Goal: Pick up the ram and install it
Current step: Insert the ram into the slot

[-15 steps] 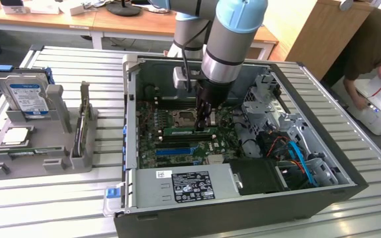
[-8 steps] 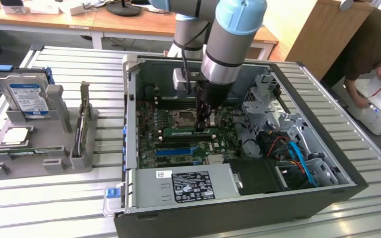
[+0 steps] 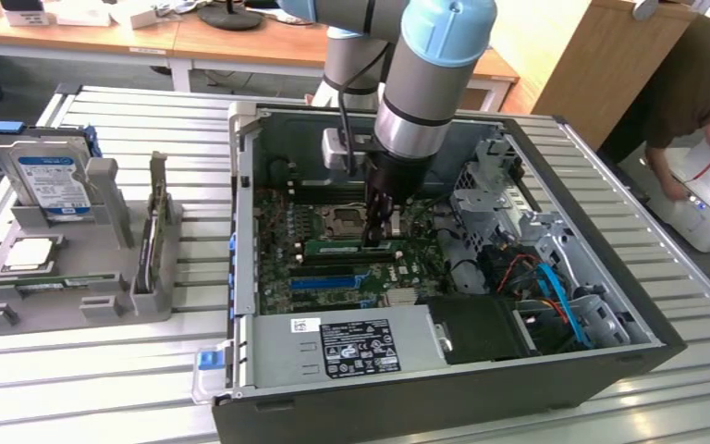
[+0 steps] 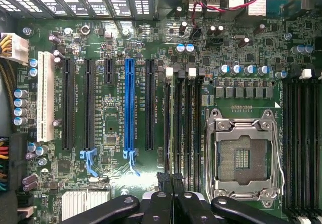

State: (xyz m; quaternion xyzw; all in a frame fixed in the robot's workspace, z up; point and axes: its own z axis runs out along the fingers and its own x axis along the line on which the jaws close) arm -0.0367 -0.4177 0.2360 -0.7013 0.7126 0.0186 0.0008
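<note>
In the memory slot nearest the expansion slots we list the ram (image 3: 352, 247), a green stick on edge, seated along its slot on the motherboard (image 4: 105, 183). It lies between the blue expansion slot (image 4: 129, 108) and the open processor socket (image 4: 244, 156). Over it we enter the gripper (image 3: 380, 239), fingers (image 4: 162, 204) drawn together, tips at the stick's top edge. We cannot tell whether they pinch it or only touch it. Around these is the computer case (image 3: 651, 342), lying open on a slatted table (image 3: 96, 388). Toward the exterior view's left is a grey tray (image 3: 34, 319) with a hard drive (image 3: 49, 180) upright and a processor chip (image 3: 30, 252) flat. At the exterior view's right is a person (image 3: 701, 74), bending.
</note>
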